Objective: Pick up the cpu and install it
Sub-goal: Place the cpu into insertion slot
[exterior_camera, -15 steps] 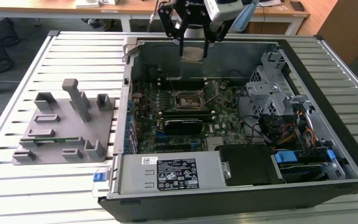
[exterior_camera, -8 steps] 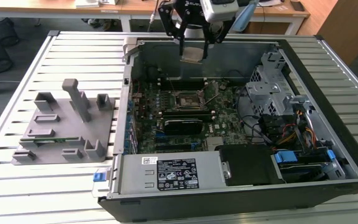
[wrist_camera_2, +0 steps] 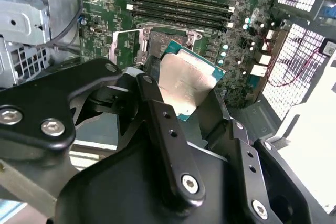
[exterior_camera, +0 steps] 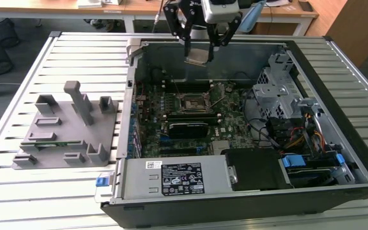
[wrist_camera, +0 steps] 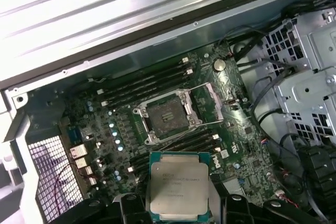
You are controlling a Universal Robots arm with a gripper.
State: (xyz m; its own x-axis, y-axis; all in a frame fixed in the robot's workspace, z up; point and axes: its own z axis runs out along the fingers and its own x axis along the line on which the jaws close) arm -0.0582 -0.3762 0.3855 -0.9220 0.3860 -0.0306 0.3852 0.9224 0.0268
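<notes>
The cpu (exterior_camera: 197, 56) is a flat silver square with a thin green edge, hanging in the air above the motherboard in the open computer case. My gripper (exterior_camera: 199, 47) is shut on the cpu, black fingers pinching two opposite edges. In both wrist views the cpu (wrist_camera: 177, 183) (wrist_camera_2: 185, 82) sits between the fingers (wrist_camera_2: 157, 114), silver face showing. The motherboard socket (wrist_camera: 167, 116) lies open below, its metal frame lifted, some distance from the chip. In the exterior view the socket (exterior_camera: 195, 101) is below the gripper.
The black case (exterior_camera: 248, 201) lies open on a slatted metal table (exterior_camera: 82, 52). A grey holder block (exterior_camera: 65, 129) stands at the exterior view's left. Inside the case are a drive cage (exterior_camera: 280, 88), cables (exterior_camera: 296, 134), a power supply (exterior_camera: 178, 177) and memory slots (wrist_camera: 147, 85).
</notes>
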